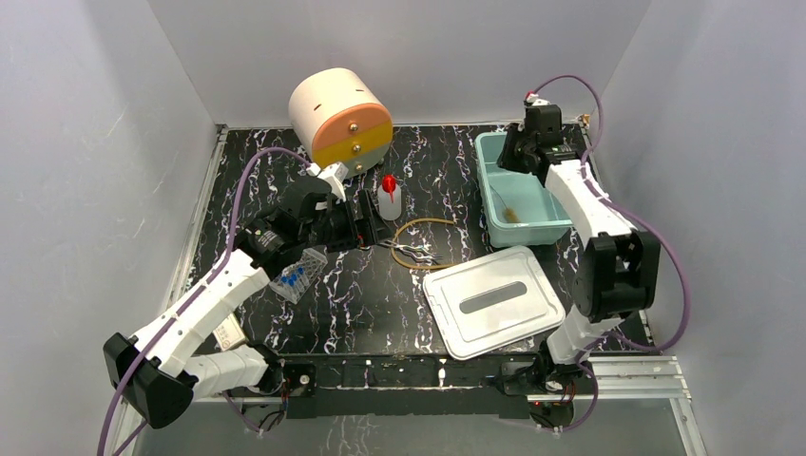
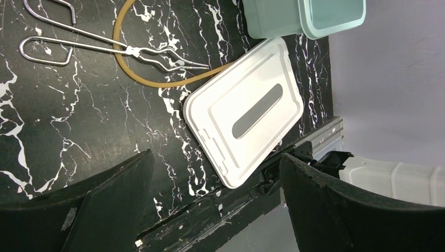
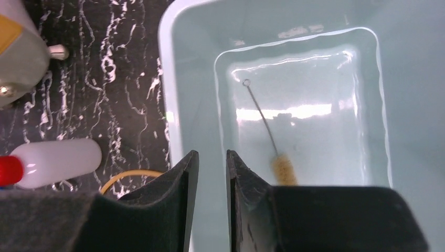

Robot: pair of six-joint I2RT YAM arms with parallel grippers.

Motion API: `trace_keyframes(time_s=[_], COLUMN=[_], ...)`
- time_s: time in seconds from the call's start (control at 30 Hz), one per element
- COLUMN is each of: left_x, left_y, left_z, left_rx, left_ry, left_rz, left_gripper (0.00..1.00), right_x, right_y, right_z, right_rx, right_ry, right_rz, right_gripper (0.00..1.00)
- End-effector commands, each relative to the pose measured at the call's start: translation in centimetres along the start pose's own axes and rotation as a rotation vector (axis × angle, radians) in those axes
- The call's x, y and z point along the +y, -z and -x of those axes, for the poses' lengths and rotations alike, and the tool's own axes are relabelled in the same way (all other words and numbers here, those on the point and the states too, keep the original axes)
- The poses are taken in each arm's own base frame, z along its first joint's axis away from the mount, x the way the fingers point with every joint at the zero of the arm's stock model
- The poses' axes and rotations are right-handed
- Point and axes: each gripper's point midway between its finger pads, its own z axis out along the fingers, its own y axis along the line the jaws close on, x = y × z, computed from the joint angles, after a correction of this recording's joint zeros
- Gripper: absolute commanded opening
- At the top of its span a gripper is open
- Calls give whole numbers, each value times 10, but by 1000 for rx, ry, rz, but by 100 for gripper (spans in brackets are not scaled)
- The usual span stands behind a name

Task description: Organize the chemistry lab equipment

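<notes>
Metal forceps (image 2: 131, 51) flat on surface (image 2: 78, 121), tips crossing tan tubing loop (image 2: 162, 85), long axis roughly left-right in top view. Just ahead of left tool (image 2: 216, 163), which is spread wide and empty; left arm clearly nearer. Tube brush (image 3: 273, 144) lies alone in teal bin (image 3: 194, 105). Right tool (image 3: 212, 163) above it, pinched near-closed, gripping nothing. White lid (image 1: 494, 299) off, beside bin.

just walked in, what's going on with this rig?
The right fingers, nearly closed and empty, hang over the teal bin, where the brush lies. The left fingers are wide open above the table, holding nothing. Forceps, tubing, squeeze bottle and tube rack sit out on the table; the bin's lid lies off.
</notes>
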Motion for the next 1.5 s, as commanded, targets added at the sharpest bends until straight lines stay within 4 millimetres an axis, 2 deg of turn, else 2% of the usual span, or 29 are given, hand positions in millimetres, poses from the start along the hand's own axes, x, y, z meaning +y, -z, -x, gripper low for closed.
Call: trace_keyframes(time_s=[0.0,0.07,0.2,0.27,0.37,0.47,0.6,0.7,0.8,0.97,1.1,1.3,1.47], left_x=[5,15,30,34,40,42,23,10,-3,-17,-20,-16,-16], left_y=[8,5,-3,-4,0,19,58,82,95,94,90,86,88], left_z=[5,4,1,2,15,38,76,97,108,109,104,97,97], left_rx=[-37,-43,-49,-55,-110,-215,-388,-469,-497,-458,-431,-404,-423], left_ry=[-8,6,31,36,38,43,6,-21,-44,-66,-66,-60,-51], left_rz=[27,65,130,154,210,264,233,211,188,144,126,132,118], left_gripper=[89,89,88,87,84,79,79,82,83,86,87,87,87], right_x=[49,67,90,110,138,158,178,181,181,178,168,173,170], right_y=[59,81,119,131,134,123,109,96,79,48,27,18,9], right_z=[14,10,7,-1,-28,-68,-118,-142,-161,-192,-204,-226,-232], right_rx=[-65,-117,-169,-173,-114,-10,71,101,119,205,239,289,303], right_ry=[56,100,97,128,194,278,366,417,476,556,600,695,747], right_rz=[71,51,82,128,228,315,456,477,465,433,359,448,446], right_gripper=[34,36,38,40,41,46,55,58,64,69,69,67,66])
